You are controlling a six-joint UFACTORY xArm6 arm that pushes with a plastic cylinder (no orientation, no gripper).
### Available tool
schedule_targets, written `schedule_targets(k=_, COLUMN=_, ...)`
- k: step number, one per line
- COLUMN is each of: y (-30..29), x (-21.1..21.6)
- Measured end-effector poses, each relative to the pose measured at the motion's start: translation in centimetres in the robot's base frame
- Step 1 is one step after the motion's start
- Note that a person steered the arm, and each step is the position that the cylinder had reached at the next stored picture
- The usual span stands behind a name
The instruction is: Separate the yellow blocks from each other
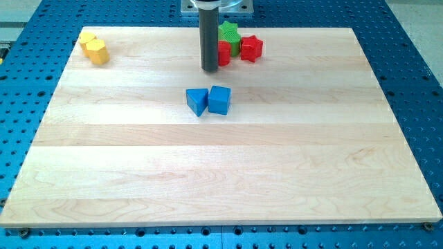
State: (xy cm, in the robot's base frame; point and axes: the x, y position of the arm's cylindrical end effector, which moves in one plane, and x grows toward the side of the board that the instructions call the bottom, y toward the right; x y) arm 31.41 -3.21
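Note:
Two yellow blocks touch each other at the view's top left corner of the wooden board (208, 173): one (87, 40) nearer the corner, and a hexagon-like one (99, 52) just below and right of it. My tip (210, 68) is the lower end of the dark rod near the top middle, far to the right of the yellow blocks. It stands just left of a red block (223, 52).
A green star-like block (229, 33) and a red star-like block (251, 48) sit beside the rod at the top. A blue triangular block (197, 101) and a blue cube (219, 99) touch near the board's middle. Blue perforated table (415, 83) surrounds the board.

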Motion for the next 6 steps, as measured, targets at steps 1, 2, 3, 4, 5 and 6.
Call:
schedule_targets(k=1, y=-7.8, x=0.3)
schedule_targets(k=2, y=-8.1, x=-4.2)
schedule_targets(k=3, y=-9.0, x=-11.3)
schedule_targets(k=4, y=-16.6, x=-12.1)
schedule_targets(k=5, y=-23.5, x=-12.2)
schedule_targets(k=6, y=-25.5, x=-8.8)
